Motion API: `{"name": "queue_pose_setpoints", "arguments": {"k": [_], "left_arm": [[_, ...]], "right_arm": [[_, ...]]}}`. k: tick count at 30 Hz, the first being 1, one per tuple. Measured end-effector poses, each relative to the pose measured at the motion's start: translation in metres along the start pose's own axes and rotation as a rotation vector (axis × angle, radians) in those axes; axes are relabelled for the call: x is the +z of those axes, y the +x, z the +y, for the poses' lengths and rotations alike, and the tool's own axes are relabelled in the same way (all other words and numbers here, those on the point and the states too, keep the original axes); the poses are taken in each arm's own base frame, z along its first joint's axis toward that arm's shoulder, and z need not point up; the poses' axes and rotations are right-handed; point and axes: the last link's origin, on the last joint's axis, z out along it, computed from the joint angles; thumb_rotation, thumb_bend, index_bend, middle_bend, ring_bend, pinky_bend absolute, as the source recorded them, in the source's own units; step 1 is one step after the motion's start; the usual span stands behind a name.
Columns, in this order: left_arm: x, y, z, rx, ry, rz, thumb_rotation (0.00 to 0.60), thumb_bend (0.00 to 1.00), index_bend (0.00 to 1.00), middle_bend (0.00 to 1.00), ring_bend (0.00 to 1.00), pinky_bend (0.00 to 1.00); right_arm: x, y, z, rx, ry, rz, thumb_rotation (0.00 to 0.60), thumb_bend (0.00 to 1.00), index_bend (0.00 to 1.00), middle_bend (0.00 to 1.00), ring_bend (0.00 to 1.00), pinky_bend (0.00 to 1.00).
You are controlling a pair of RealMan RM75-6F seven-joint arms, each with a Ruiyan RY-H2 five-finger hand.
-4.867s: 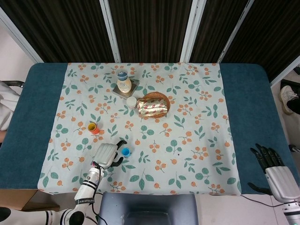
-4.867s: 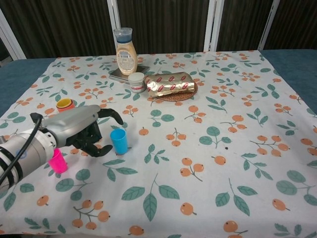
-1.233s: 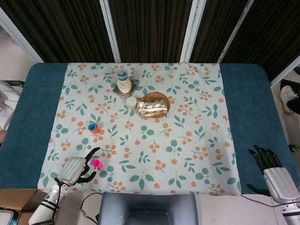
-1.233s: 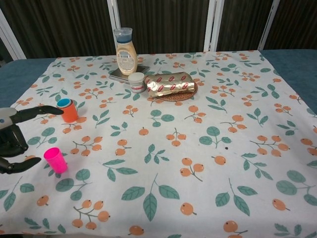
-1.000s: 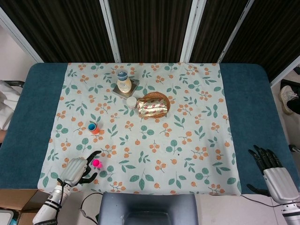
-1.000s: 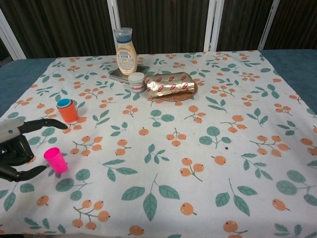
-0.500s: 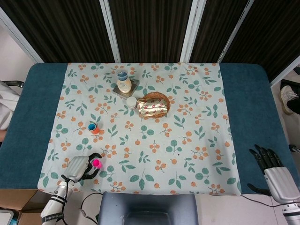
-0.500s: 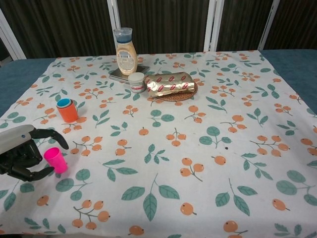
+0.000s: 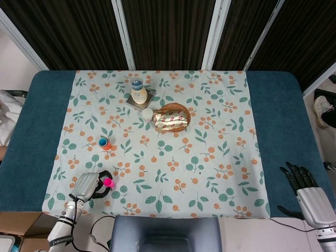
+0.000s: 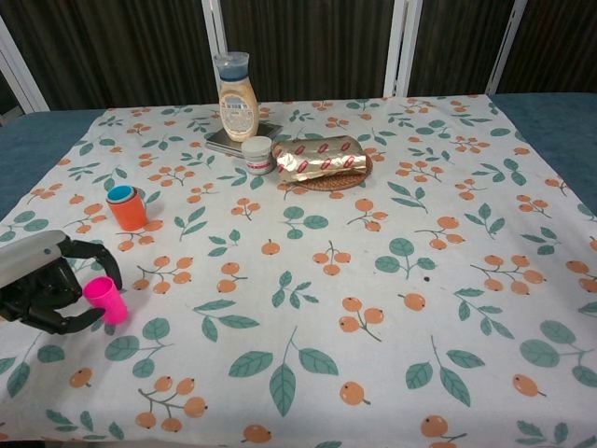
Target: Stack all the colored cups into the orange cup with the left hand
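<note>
Left hand's fingers (image 10: 93, 252) now wrap the pink cup (image 10: 105, 300), closed on it vs. spread beside it a sec ago; cup tilts slightly, mouth up-left, long axis near vertical, at table's (image 9: 294, 131) near-left corner. Grasp looks made, so lift comes next. Orange cup (image 10: 128, 211), blue cup (image 10: 119, 193) nested inside, stands just beyond. Right hand (image 9: 307, 194) idle, fingers spread, holding nothing.
</note>
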Motion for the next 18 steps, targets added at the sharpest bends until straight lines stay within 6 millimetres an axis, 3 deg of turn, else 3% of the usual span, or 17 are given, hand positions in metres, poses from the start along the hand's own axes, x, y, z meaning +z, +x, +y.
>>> {"name": "queue_pose_setpoints", "arguments": {"k": [7,14,18], "left_arm": [[0.008,0.017,0.004,-0.012,-0.011,0.067,0.600,0.36,0.54,1.00,1.00,1.00],[0.042,0.070,0.018,-0.024,-0.018,0.256,0.600,0.36,0.54,1.00,1.00,1.00],[0.064,0.090,0.018,-0.013,0.027,0.312,0.600,0.36,0.54,1.00,1.00,1.00]], "right_arm": [[0.000,0.001,0.001,0.003,-0.002,0.002,0.600,0.19,0.00,0.00,0.00,0.00],[0.001,0.001,0.001,0.002,-0.007,0.005,0.600,0.19,0.00,0.00,0.00,0.00],[0.002,0.001,0.001,0.001,-0.013,0.006,0.600,0.19,0.00,0.00,0.00,0.00]]}}
